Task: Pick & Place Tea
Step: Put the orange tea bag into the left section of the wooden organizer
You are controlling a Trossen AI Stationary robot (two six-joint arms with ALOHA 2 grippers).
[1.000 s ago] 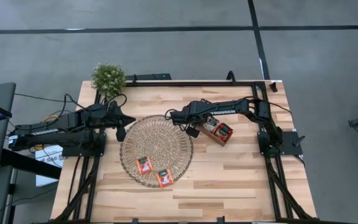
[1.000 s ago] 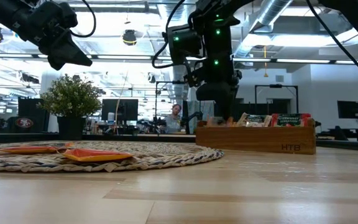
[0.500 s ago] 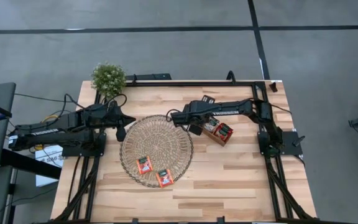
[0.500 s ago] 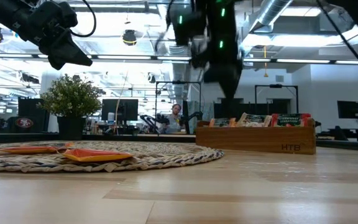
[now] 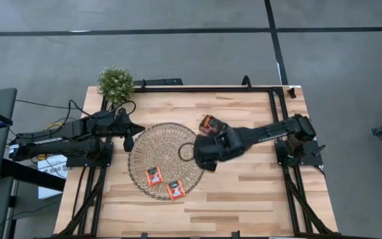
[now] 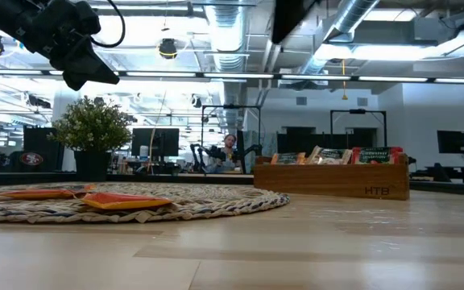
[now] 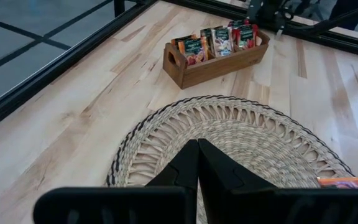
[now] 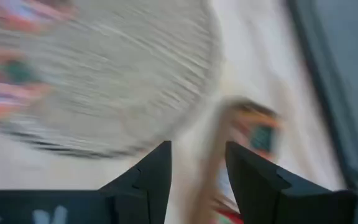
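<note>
- Overhead, the right gripper (image 5: 205, 154) hangs above the mat (image 5: 166, 160) at its right edge, the arm reaching in from the table's (image 5: 244, 192) right edge.
- Its wrist view shows the two fingers (image 8: 157, 171) standing apart with nothing between them; that picture is smeared, so little else can be read there.
- The left gripper (image 5: 128, 141) sits just off the mat's left edge, near the table's left edge, raised clear of the wood.
- Its fingers (image 7: 194, 168) are pressed together to a point and carry nothing.
- Two red-orange sachets (image 5: 154, 175) lie flat on the mat's near part, side by side but apart, the second (image 5: 175, 190) close to the rim.
- From table height the same sachets (image 6: 123, 200) show as thin orange slips on the weave.
- The tray (image 7: 213, 55) stands beyond the mat's far right edge, tilted to the table's edges; in the high view only its end (image 5: 207, 123) shows, the rest hidden under the right arm.
- Sachets (image 7: 221, 38) stand upright in the tray, red-orange and green ones mixed.
- A plant (image 5: 116, 83) stands at the table's far left corner.
- A person (image 6: 229, 151) shows in the room beyond the table.
</note>
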